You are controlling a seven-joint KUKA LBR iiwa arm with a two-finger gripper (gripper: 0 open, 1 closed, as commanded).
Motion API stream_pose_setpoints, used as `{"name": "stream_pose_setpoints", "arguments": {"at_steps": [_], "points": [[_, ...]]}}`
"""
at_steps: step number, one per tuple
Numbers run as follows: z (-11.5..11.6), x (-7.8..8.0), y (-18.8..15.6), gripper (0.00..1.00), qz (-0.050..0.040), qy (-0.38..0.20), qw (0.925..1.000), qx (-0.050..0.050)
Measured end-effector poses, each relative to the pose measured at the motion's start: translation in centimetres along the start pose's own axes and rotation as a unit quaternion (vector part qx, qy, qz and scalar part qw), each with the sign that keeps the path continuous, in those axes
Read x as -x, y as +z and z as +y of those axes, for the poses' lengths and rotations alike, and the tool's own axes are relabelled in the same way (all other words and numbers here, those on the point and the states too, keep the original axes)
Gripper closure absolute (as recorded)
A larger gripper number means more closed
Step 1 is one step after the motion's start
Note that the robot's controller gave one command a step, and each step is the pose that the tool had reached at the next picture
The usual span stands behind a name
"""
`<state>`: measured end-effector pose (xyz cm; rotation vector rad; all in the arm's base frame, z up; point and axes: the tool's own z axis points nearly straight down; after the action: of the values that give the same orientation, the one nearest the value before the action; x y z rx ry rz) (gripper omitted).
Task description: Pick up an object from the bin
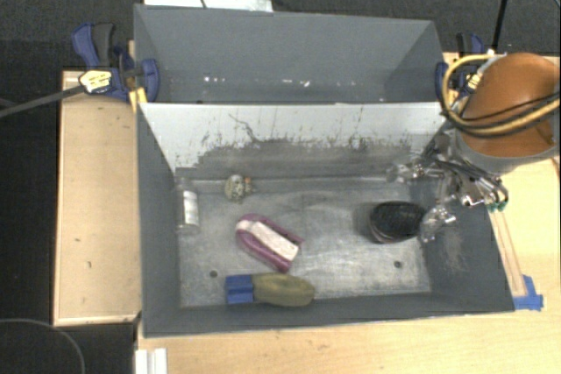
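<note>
While the gripper (436,213) hangs at middle right of the frame, a black round puck (394,222) lies just beside it in the bin (289,66).
Claw open or closed — cannot tell; a purple-and-white piece (267,243) lies left of centre.

You cannot name the small pale thing (235,186) lying against the back wall of the bin (289,131); it is too small to tell. The silvery cylinder (188,208) by the left wall is blurred, its kind unclear. At the front, the olive lump (285,292) hides the right end of the blue block (237,288). The gripper (436,215) overlaps the right edge of the black round object (393,222), so you cannot tell whether they touch. The arm's orange cover (513,105) is cut off at the right.
</note>
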<state>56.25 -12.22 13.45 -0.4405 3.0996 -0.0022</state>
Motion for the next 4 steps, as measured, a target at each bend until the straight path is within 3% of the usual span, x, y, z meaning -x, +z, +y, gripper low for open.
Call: {"name": "stream_pose_setpoints", "arguments": {"at_steps": [1, 2, 3, 4], "points": [[0.6, -0.6, 6.6, 0.00, 0.0040, 0.011, 0.9999, 0.002], [0.5, -0.4, 6.4, 0.00, 0.0021, 0.011, 0.9999, 0.000], [0.5, -0.5, 6.4, 1.00, 0.0041, 0.011, 0.9999, 0.001], [0.5, -0.3, 2.2, 1.00, 0.0021, 0.012, 0.9999, 0.000]]}}
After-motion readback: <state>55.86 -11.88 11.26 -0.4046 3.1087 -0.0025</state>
